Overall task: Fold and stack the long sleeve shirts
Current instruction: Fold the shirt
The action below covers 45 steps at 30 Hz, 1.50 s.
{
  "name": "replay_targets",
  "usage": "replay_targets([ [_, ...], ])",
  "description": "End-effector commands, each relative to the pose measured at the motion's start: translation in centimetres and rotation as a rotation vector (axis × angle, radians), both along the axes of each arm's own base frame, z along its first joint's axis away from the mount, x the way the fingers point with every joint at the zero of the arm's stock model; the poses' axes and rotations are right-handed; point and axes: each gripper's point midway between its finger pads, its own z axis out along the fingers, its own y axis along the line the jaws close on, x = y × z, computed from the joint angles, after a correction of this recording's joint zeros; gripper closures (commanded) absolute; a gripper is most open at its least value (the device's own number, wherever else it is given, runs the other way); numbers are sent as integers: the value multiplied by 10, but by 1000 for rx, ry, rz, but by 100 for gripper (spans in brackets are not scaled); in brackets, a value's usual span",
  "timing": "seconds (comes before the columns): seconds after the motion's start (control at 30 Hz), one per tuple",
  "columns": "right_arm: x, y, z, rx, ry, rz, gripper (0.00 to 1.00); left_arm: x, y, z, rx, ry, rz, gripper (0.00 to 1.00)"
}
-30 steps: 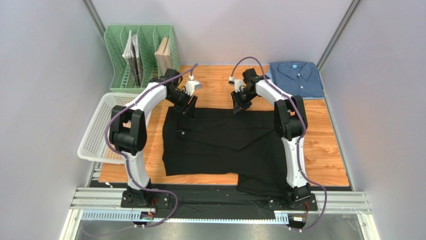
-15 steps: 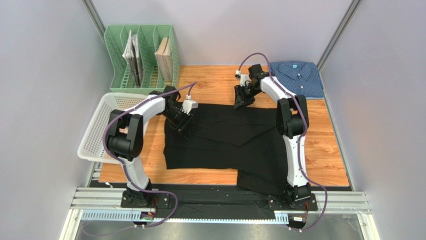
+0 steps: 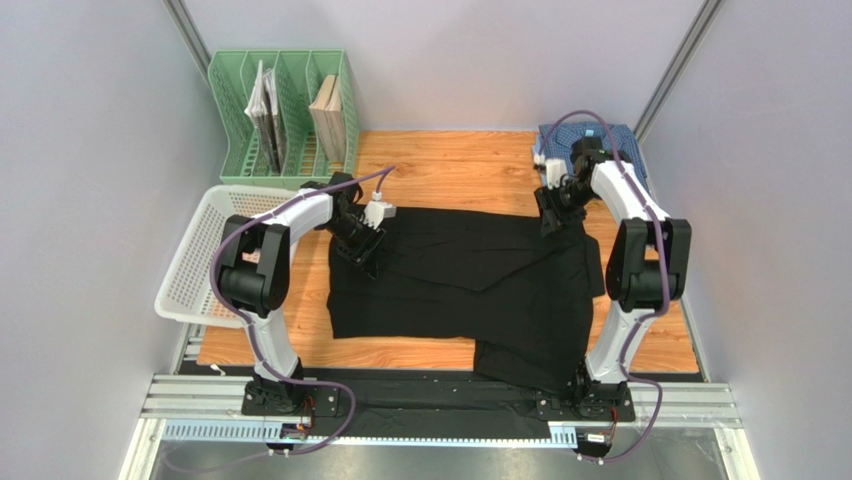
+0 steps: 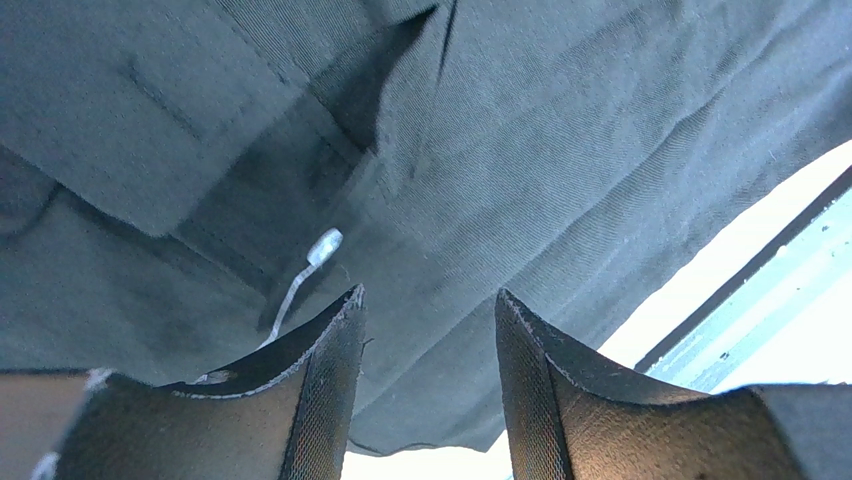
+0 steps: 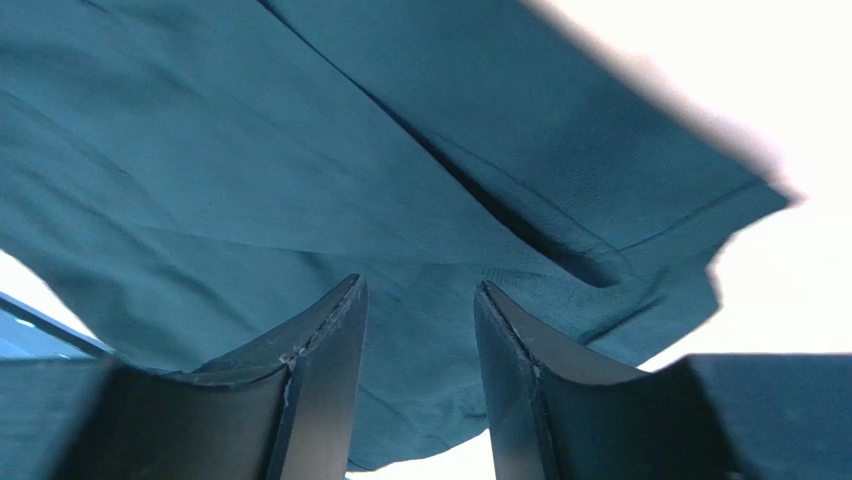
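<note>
- The black shirt [image 3: 460, 270] was seen spread flat across the middle of the desk [image 3: 450, 170], its long axis running left to right. Part of its near right portion was draped over the desk's front edge.
- The left hand [image 3: 362, 248] was positioned low over the middle of the shirt's left end, and the right hand [image 3: 548, 215] over the far right corner. Each arm was thus nearest to its own end of the shirt.
- In the left wrist view, the left hand [image 4: 428, 300] was found parted, its fingers [image 4: 320, 400] apart, with dark cloth lying beyond the gap and nothing gripped.
- In the right wrist view, the right hand [image 5: 418, 285] was likewise parted and empty, with a hemmed corner of the cloth lying just ahead of it.
- The blue shirt [image 3: 618, 133] was seen in the far right corner, partly hidden by the right arm.
- The coming move was judged to depend on both far corners being pinched together and the edge drawn toward the arms' bases, across the short axis.
</note>
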Motion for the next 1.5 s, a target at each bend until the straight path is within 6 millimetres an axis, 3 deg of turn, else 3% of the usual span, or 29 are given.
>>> replay_targets([
  [0.0,5,-31,-55,-83,80,1,55,11,-4,3,-6,-2,16,44],
  [0.17,29,-42,-85,-117,96,-34,57,16,2,-2,5,1,44,44],
  [0.33,54,-47,-84,-136,66,-66,58,45,8,3,20,-36,63,44],
  [0.37,56,-47,-80,-136,59,-66,57,48,9,5,19,-37,61,44],
  [0.4,67,-47,-65,-132,18,-67,57,58,4,15,-11,-72,39,44],
  [0.47,68,-45,-46,-109,-11,-51,54,63,-1,38,-64,-126,21,43],
  [0.5,69,-47,-21,-100,-65,-52,52,66,-6,51,-104,-162,-4,43],
  [0.53,67,-45,-9,-83,-92,-34,51,65,-8,61,-121,-193,-19,42],
  [0.57,60,-45,4,-74,-104,-27,49,64,-11,83,-153,-250,-35,42],
  [0.6,50,-47,8,-67,-100,-17,47,59,-10,89,-161,-275,-63,41],
  [0.63,40,-46,31,-69,-145,-6,47,54,-9,94,-166,-291,-77,41],
  [0.67,26,-46,36,-81,-142,36,46,43,-8,107,-175,-317,-97,40],
  [0.7,12,-44,37,-79,-131,61,46,30,-5,102,-171,-312,-145,40],
  [0.77,-39,-37,39,-62,-104,158,45,7,1,105,-163,-328,-193,40],
  [0.8,-57,-35,39,-63,-102,191,44,-12,7,89,-145,-305,-244,40],
  [0.83,-93,-32,32,-60,-71,232,44,-22,11,83,-131,-307,-275,40],
  [0.87,-108,-34,31,-80,-90,286,44,-34,15,83,-102,-338,-319,40],
  [0.9,-123,-34,27,-92,-90,323,43,-55,21,64,-78,-312,-386,40],
  [0.97,-168,-35,16,-111,-67,378,42,-75,28,53,-12,-334,-475,40],
  [1.0,-181,-36,9,-122,-63,428,41,-91,34,38,10,-309,-526,40],
  [1.07,-211,-37,-8,-134,-21,476,37,-101,37,30,56,-330,-592,40],
  [1.23,-251,-24,-25,-137,53,598,30,-114,39,12,103,-303,-666,40],
  [1.37,-260,-6,-32,-115,139,650,30,-105,41,4,163,-301,-669,40],
  [1.47,-262,5,-36,-126,189,690,36,-97,40,3,184,-319,-640,40],
])
